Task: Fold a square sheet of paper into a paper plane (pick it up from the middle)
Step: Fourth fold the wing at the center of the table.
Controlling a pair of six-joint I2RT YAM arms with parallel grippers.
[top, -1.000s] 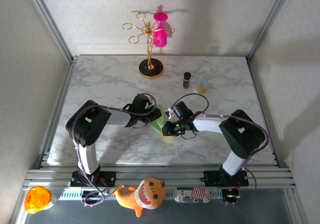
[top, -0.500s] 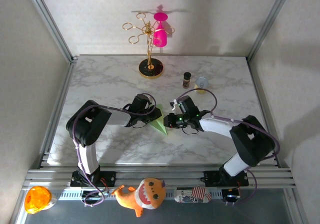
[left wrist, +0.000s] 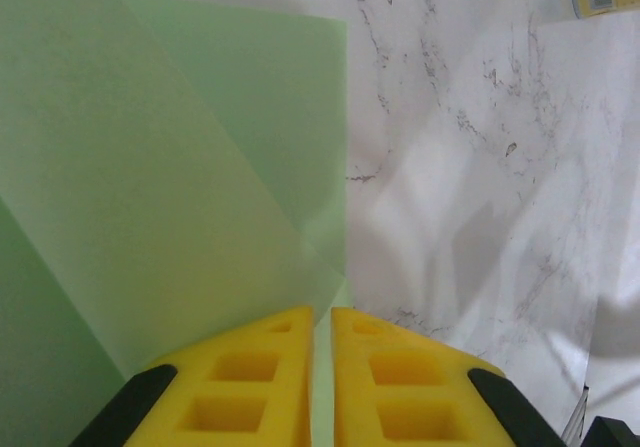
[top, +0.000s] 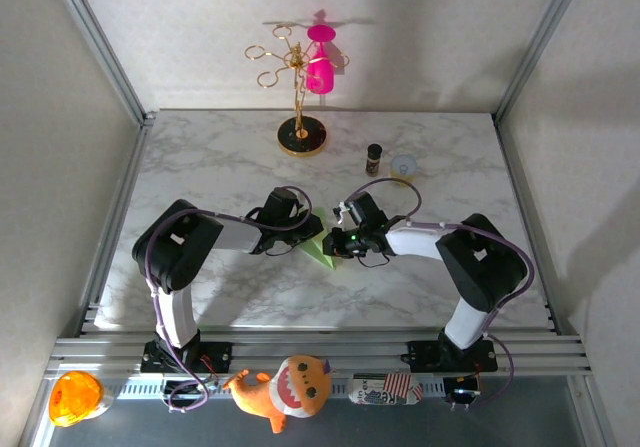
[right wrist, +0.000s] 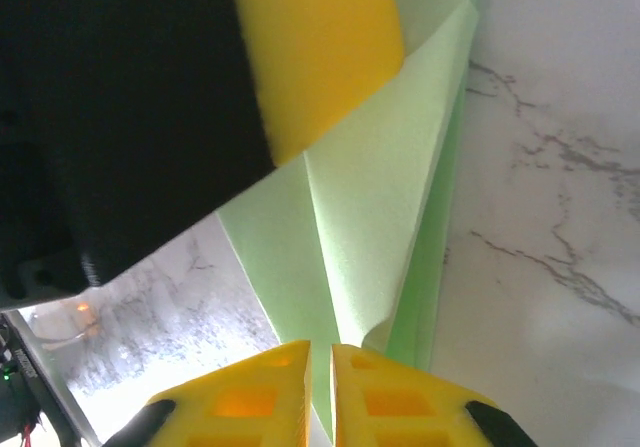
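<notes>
The pale green sheet of paper is folded into a narrow pointed dart, the paper plane [top: 318,251], and lies at the table's middle between both arms. My left gripper [top: 304,235] is slightly open at its left side. In the left wrist view a green strip runs between the yellow fingers [left wrist: 250,377] and broad layers of the paper plane [left wrist: 150,167] spread ahead. My right gripper [top: 336,245] is slightly open at the paper's right side. In the right wrist view the creased paper plane [right wrist: 370,217] rises from my right gripper [right wrist: 320,347] toward the left gripper's yellow finger [right wrist: 320,47].
At the back stands a gold rack [top: 298,77] on a black base, with a pink cup hung on it. A small dark bottle [top: 374,157] and a small pale cup [top: 403,167] sit at the back right. A plush toy [top: 285,387] lies beyond the front rail.
The right arm swung its elbow out to the right and came back, while its jaws narrowed onto the paper. The paper's tip shifted slightly left. The left arm stayed put.
</notes>
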